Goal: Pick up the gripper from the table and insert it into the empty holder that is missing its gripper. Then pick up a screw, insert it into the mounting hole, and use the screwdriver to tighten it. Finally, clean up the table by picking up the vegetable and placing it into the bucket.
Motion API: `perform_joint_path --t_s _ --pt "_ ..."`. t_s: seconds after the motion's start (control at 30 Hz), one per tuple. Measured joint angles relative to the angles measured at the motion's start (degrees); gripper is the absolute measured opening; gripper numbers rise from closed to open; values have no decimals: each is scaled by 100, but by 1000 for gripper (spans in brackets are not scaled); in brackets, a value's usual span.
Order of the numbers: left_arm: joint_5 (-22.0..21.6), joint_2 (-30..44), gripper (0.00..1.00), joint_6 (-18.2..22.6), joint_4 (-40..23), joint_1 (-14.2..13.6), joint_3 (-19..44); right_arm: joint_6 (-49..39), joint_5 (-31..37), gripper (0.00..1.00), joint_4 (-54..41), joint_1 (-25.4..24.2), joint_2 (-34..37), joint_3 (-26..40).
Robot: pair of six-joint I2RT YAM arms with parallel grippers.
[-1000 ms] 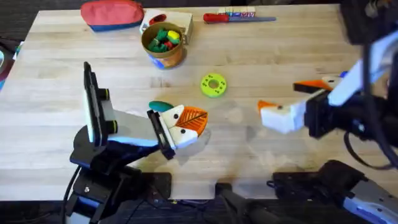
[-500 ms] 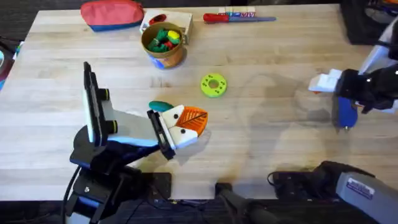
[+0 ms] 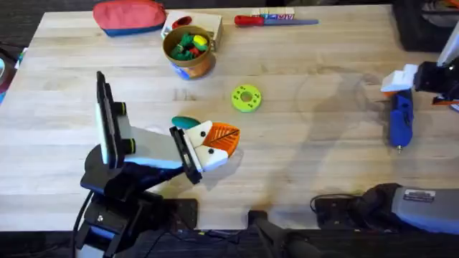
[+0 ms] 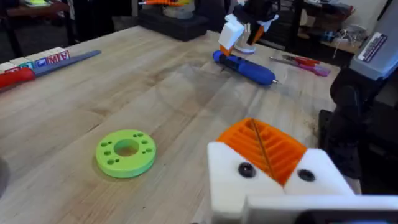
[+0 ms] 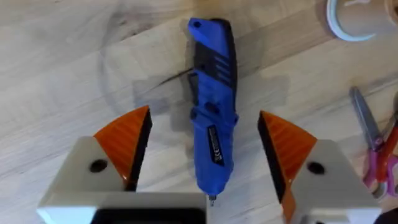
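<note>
The blue screwdriver (image 3: 400, 118) lies at the table's right edge, tip toward me. My right gripper (image 3: 410, 87) hovers just above it, open, its orange pads (image 5: 127, 146) on either side of the screwdriver (image 5: 213, 124) without touching it. The lime-green disc with the mounting hole (image 3: 246, 98) lies mid-table and shows again as the disc (image 4: 126, 152). My left gripper (image 3: 215, 141) rests low in front of the disc, shut with nothing in it, orange pads (image 4: 264, 146) pressed together. The teal vegetable (image 3: 185, 122) lies right beside it. The bucket (image 3: 188, 50) stands behind. The loose gripper, empty holder and screw are out of view.
A red pouch (image 3: 129, 16), a white box (image 3: 193, 23) and a red-handled file (image 3: 269, 20) line the far edge. Scissors (image 5: 373, 149) and a white round rim (image 5: 357, 18) lie near the blue screwdriver. Dark equipment stands at the far right corner.
My right gripper has swung from the middle right of the table out to the right edge, over the blue screwdriver. The left arm has not moved.
</note>
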Motion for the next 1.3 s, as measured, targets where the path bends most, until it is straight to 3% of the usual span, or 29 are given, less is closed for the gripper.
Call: perform_joint_path --t_s 0.2,0.4,0.73,0.83,0.97,1.13,1.3 --pt "0 0 5 -1 -2 0 0 -574 22 991 186 -65 770 17" --pt "0 0 5 1 -2 0 0 -1205 79 991 487 -78 1054 17" --pt "0 -2 5 1 -1 0 0 -1236 -80 970 766 -183 1335 119" --pt "0 0 5 1 0 0 0 -1229 -172 874 751 -180 1451 192" --pt "0 -1 5 1 -1 0 0 -1152 -345 619 667 -177 1502 224" --pt "0 0 5 1 -2 0 0 -1078 -404 530 603 -176 1502 224" --pt "0 0 5 -1 -1 0 0 -1061 -385 298 532 -180 1502 226"
